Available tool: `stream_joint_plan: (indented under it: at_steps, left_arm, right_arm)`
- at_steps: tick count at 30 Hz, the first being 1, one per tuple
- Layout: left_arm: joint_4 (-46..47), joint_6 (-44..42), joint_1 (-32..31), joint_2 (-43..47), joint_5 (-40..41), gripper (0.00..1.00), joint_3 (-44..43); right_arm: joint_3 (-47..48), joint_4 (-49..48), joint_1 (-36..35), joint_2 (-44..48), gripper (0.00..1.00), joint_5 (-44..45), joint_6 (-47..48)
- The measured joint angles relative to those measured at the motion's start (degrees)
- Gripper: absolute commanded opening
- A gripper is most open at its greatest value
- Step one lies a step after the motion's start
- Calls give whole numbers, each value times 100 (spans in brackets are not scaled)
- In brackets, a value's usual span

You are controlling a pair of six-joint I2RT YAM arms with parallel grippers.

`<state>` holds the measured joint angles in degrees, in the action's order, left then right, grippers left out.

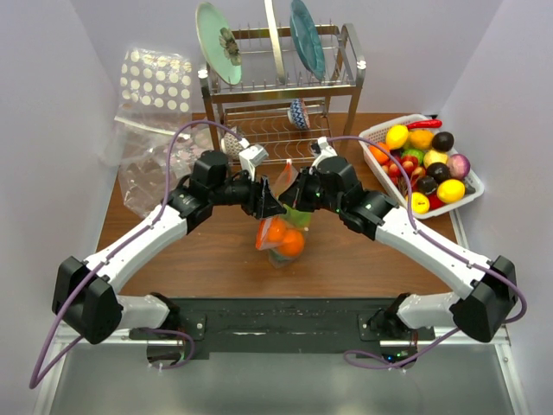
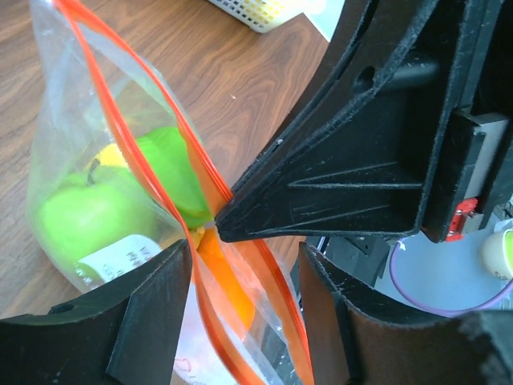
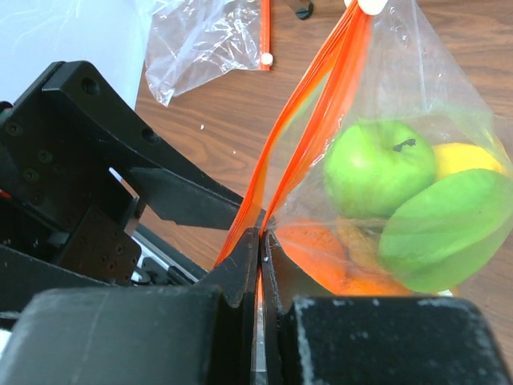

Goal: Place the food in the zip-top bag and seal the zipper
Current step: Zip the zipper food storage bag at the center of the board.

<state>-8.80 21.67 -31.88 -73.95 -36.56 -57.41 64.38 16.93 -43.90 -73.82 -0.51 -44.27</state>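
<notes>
The zip-top bag [image 1: 278, 238] hangs between my two grippers over the middle of the table. Through its clear plastic [image 3: 409, 72] I see the food: a green apple [image 3: 377, 164], another bright green piece [image 3: 449, 228], a yellow one and orange ones [image 1: 291, 244]. My right gripper [image 3: 260, 241] is shut on the bag's top edge at the orange-red zipper [image 2: 212, 335]. My left gripper [image 2: 244, 317] is open, with both zipper strips running loose between its fingers [image 2: 152, 321]. The white slider [image 3: 370, 6] sits at the far end of the strip.
A white basket [image 1: 380, 130] of more toy fruit stands at the back right. Behind the grippers is a metal dish rack [image 1: 285, 86] holding plates. Other clear bags [image 1: 155, 82] lie at the back left, one with its own zipper [image 3: 264, 32].
</notes>
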Motion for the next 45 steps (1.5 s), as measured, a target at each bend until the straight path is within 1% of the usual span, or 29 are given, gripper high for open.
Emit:
stream_joint_plan:
  at_steps: [1,4,5,7,8,10,12,14,15,16,18,19,21,23,26,29,32,34,35,36,37,39,42,45]
  left_arm:
    - [-11,-22,0,-9,11,60,0]
    - [-39,-42,-2,-37,48,46,0]
    - [-55,-52,-2,-50,72,32,0]
    - [-109,-120,-2,-79,96,15,0]
    - [-133,-114,-7,-92,107,0,0]
    - [-195,-160,-13,-120,142,0,-2]
    - [-245,-197,-13,-131,173,0,-4]
    - [-306,-227,-13,-131,216,0,-4]
    - [-328,-240,-13,-131,236,0,-4]
    - [-343,-262,-13,-131,251,0,-4]
    - [-374,-299,-13,-131,264,0,-7]
    - [-393,-317,-13,-131,271,0,-7]
    - [-444,-374,-13,-131,269,0,-17]
    - [-551,-459,-13,-131,225,0,-59]
    - [-723,-610,-13,-131,111,0,-192]
    - [-892,-743,-13,-131,-20,0,-387]
    - [-999,-807,-13,-122,-225,0,-538]
    - [-1047,-861,-13,-103,-396,0,-592]
    - [-1078,-887,-13,-85,-487,0,-616]
    - [-1095,-907,-13,-59,-553,0,-627]
    - [-1152,-933,-13,-24,-651,0,-654]
    - [-1226,-994,-13,74,-859,0,-708]
    - [-1314,-1069,-13,256,-1176,0,-787]
    - [-1443,-1174,-13,448,-1478,0,-933]
  right_arm:
    - [0,2,0,-13,0,-11,-13]
    - [2,17,-2,-42,0,-44,-48]
    - [4,20,-2,-52,0,-46,-57]
    - [17,22,-2,-94,2,-50,-74]
    - [26,24,-2,-114,4,-55,-76]
    - [33,33,-2,-133,12,-50,-74]
    - [33,55,-2,-138,14,-48,-74]
    - [33,68,-2,-136,20,-48,-68]
    - [33,68,-2,-127,24,-46,-68]
    - [33,74,-2,-116,32,-46,-57]
    - [37,116,-2,-57,38,15,-2]
    - [44,157,0,-17,39,61,17]
    - [63,249,22,103,48,199,136]
    - [68,334,87,284,51,323,304]
    - [68,387,302,632,53,448,695]
    - [31,361,765,1067,54,319,1176]
    - [-157,155,1447,1410,57,-160,1596]
    - [-352,-74,1954,1491,68,-715,1816]
    - [-479,-260,2153,1491,70,-1049,1897]
    - [-621,-470,2302,1486,76,-1331,1934]
    - [-837,-745,2463,1488,78,-1729,1978]
    - [-1342,-1388,2669,1519,78,-2411,2013]
    - [-1917,-2092,2732,1580,77,-3136,2052]
    - [-2096,-2730,2747,1543,75,-3915,2087]
